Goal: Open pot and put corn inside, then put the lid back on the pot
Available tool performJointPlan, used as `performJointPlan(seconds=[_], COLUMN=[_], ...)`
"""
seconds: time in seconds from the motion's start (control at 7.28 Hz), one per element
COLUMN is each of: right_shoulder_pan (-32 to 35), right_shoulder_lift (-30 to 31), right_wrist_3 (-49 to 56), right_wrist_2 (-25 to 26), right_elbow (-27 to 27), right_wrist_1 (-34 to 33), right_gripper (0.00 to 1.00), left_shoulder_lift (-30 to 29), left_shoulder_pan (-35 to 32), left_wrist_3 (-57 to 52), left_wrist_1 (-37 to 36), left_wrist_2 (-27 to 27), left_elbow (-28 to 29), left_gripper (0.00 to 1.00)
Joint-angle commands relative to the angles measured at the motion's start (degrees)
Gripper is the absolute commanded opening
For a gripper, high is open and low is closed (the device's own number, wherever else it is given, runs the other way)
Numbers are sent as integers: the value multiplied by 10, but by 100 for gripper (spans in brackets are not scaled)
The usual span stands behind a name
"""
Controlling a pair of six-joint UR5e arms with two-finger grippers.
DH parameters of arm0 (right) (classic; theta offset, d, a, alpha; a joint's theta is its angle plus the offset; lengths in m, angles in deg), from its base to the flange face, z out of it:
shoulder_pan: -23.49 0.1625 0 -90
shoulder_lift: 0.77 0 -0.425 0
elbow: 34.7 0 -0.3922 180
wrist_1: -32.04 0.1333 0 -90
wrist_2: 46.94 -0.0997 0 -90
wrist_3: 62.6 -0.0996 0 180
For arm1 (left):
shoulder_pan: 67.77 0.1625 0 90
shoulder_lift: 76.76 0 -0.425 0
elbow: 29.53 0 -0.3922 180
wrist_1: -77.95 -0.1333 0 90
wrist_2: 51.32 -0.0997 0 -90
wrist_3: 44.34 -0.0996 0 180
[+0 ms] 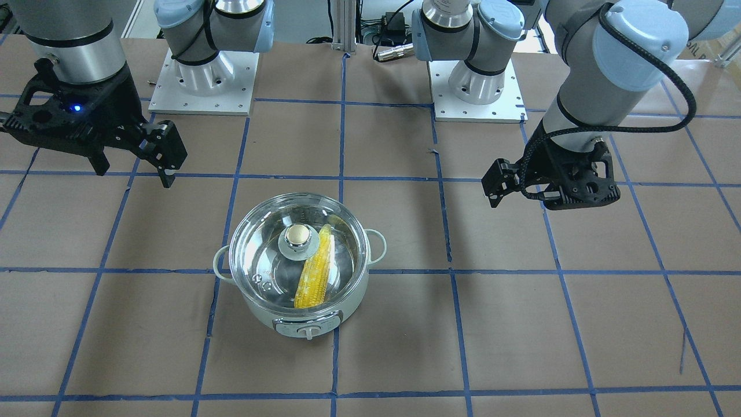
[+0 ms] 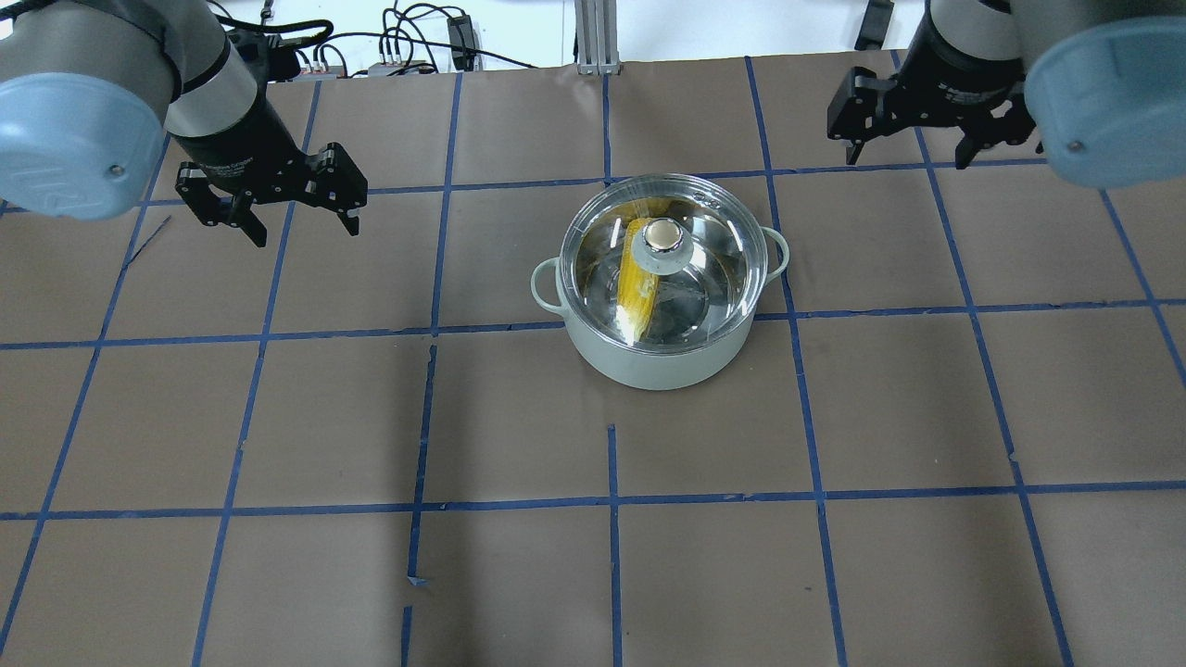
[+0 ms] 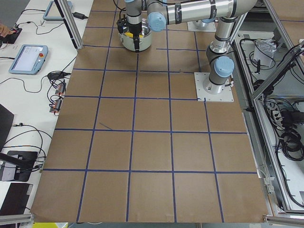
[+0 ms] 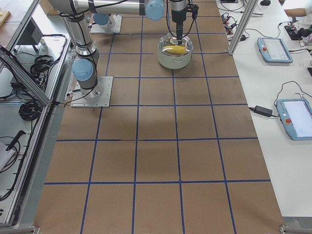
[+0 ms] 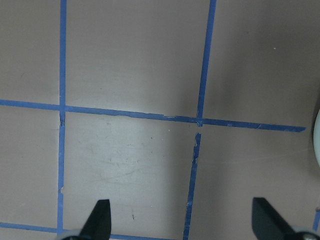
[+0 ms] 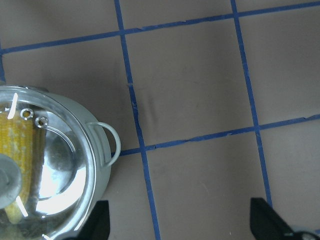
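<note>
Left tool (image 2: 301, 227): fingers spread wide, nothing between them. Right tool (image 2: 908, 156): same, wide apart and empty. Each hangs above bare bench (image 2: 519, 417), well apart from the pot (image 2: 649, 361), one on each side of it.

The pot sits mid-bench with the lid (image 2: 663, 237) on its rim and the corn (image 2: 639, 283) lying slantwise inside under the glass, so the task looks done to me.

What you should watch:
- The right tool is the nearer one (its wrist view catches the pot's edge and a loop handle (image 6: 112, 142)). If you swing it inward at the pot's height, a finger could clip the handle and shove the pot or jolt the lid off.
- The corn runs almost the pot's full width. If one end rides up the wall it may prop the glass, and I can't tell whether the lid is seated all round. A knock would then slide it.
- A needless re-grasp of the knob risks lifting the lid again.

Pose: both wrists point the tools down at the bench, and the forearms rise back and outward to the elbows.
</note>
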Motion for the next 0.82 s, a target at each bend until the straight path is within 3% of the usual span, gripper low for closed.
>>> performJointPlan(seconds=[0.0,0.27,0.41,0.69], right_shoulder_pan=[-8,-8,-6,-4], right_shoulder_lift=[48,45,40,38], right_wrist_3=[-1,-1,0,3], right_wrist_2=[-1,-10,-54,-60], right_elbow=[-43,-43,-43,-44], right_wrist_1=[-8,-37,-64,-57], right_gripper=[100,100,100,100], left_shoulder_lift=[0,0,0,-1], left_shoulder_pan=[1,1,1,2], left_wrist_3=[0,-1,0,-1], left_wrist_1=[0,0,0,0], left_wrist_2=[-1,-1,0,-1], left_elbow=[0,0,0,1], left_gripper=[100,100,100,100])
